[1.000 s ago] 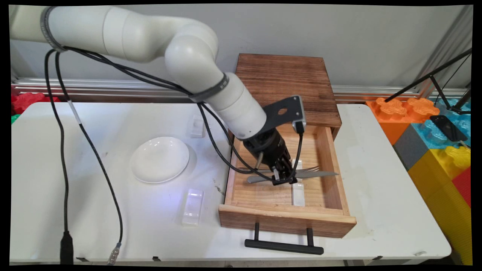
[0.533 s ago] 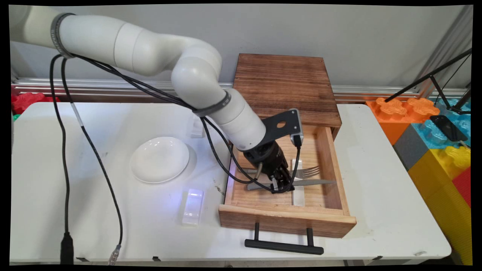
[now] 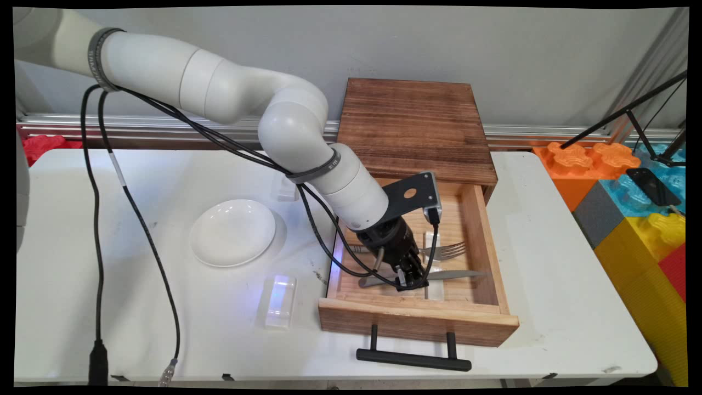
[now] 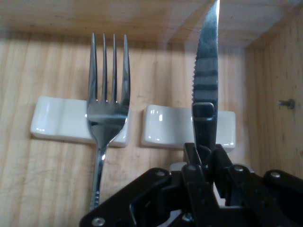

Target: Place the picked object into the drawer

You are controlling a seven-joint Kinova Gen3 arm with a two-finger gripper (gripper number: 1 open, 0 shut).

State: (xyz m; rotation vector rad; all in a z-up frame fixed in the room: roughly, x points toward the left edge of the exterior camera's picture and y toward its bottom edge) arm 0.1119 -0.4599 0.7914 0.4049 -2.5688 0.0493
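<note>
My gripper (image 3: 412, 281) (image 4: 204, 156) is down inside the open wooden drawer (image 3: 417, 321), shut on a steel knife (image 3: 458, 273) (image 4: 206, 71) around its middle. The serrated blade points toward the drawer's right wall, and the knife passes over a white cutlery rest (image 3: 436, 289) (image 4: 165, 126). I cannot tell whether it touches the rest. A fork (image 3: 447, 250) (image 4: 108, 104) lies beside it across a second white rest (image 3: 428, 240) (image 4: 57, 124), tines the same way.
The drawer juts from a dark wooden cabinet (image 3: 411, 126), its black handle (image 3: 414, 359) toward the table's near edge. On the table to the left are a white plate (image 3: 232, 232) and two more white rests (image 3: 279, 300) (image 3: 286, 186). Coloured foam blocks (image 3: 630, 192) stand at the right.
The gripper has carried the knife lower and toward the drawer's front, away from the fork. The fork and rests have stayed put.
</note>
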